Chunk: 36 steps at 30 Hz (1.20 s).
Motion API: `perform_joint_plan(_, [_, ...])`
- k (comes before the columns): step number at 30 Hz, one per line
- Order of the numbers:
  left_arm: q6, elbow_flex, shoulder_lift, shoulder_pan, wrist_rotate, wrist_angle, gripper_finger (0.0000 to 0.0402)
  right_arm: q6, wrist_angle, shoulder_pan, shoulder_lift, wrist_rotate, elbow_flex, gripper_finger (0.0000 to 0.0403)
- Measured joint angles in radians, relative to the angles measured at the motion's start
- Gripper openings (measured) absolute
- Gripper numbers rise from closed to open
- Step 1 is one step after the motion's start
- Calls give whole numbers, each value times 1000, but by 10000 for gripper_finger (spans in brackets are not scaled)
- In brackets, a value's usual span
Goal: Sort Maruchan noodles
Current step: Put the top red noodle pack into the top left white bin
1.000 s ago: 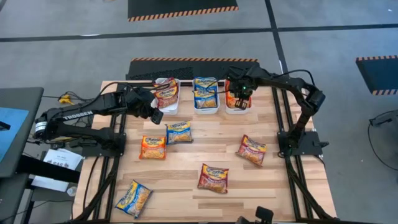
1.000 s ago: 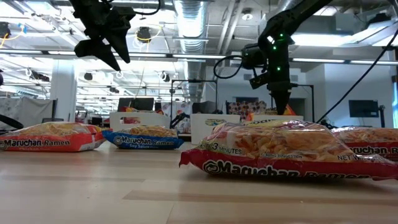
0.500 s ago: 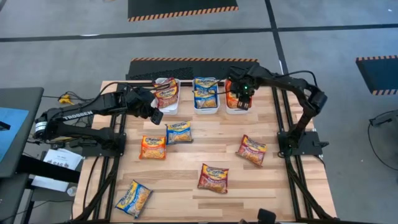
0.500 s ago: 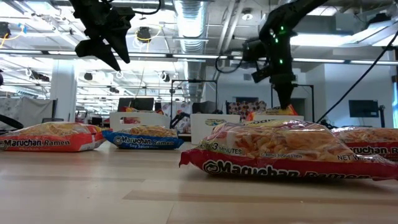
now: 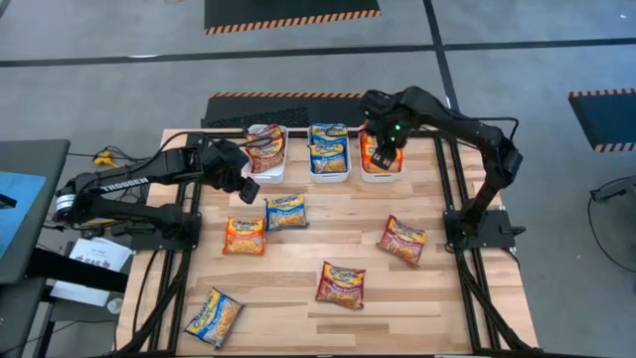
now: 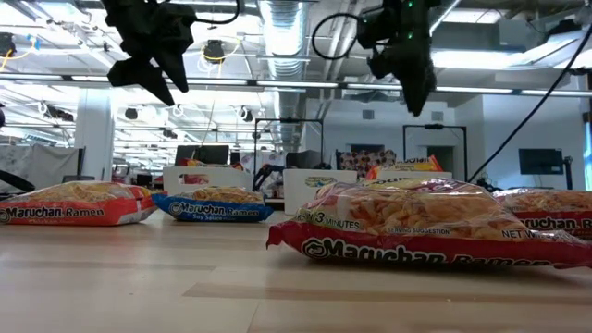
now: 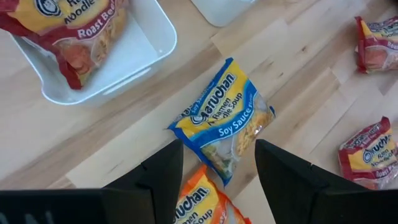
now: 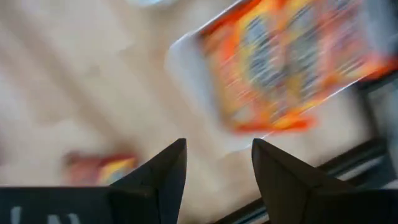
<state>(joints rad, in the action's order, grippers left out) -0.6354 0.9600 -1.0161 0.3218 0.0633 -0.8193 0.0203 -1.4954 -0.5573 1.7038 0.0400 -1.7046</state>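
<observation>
Maruchan noodles: small flat glossy packets, yellow print on dark red, blue or orange. Landmark: the middle white bin (image 5: 329,164) in the row of three along the desk's (image 5: 298,268) far edge.

Middle bin holds blue packets (image 5: 328,147). The bin to its left (image 5: 266,159) holds dark red packets (image 5: 264,149); the bin to its right (image 5: 381,169) holds orange packets (image 5: 381,154).

Loose on the desk, all nearer than the middle bin: a blue packet (image 5: 285,212) just below-left of it, an orange packet (image 5: 244,236) touching that one's corner, a red packet (image 5: 402,240) toward the right, another red one (image 5: 341,284) almost straight below, and a blue packet (image 5: 213,316) far off at the near-left corner.

Right end effector (image 5: 383,151) hangs over the right-hand bin, fingers spread, nothing between them; its wrist view is smeared but shows the orange packets lying in the bin. Left end effector (image 5: 245,186) hovers left of the middle bin, fingers spread, empty.

Left wrist view alone reads the labels: "Soy Sauce" on the blue packet (image 7: 222,121), "Roast" on the red one in its bin. Low view shows both end effectors raised well clear of the desk; a red packet (image 6: 435,227) close to the lens hides much of the right-hand bin.
</observation>
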Motion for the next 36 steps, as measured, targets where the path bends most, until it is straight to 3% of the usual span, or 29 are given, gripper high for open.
perform_joint_plan(3, [27,0,0,0,25,12,185,100,-49,41,-21,-134,21,206])
perform_joint_plan(6, [53,0,0,0,30,55,185,170,-46,121,-61,-169,77,206])
perform_joint_plan(14, [126,0,0,0,28,142,185,432,-16,370,-136,-154,202,206])
perform_joint_plan(25, [189,0,0,1,-11,138,185,899,39,680,-128,-128,403,206])
perform_joint_plan(31, [225,0,0,1,-33,136,185,1040,183,789,-129,-129,471,215])
perform_joint_plan(36, [227,0,0,1,-45,115,185,1066,267,840,-129,-128,535,237])
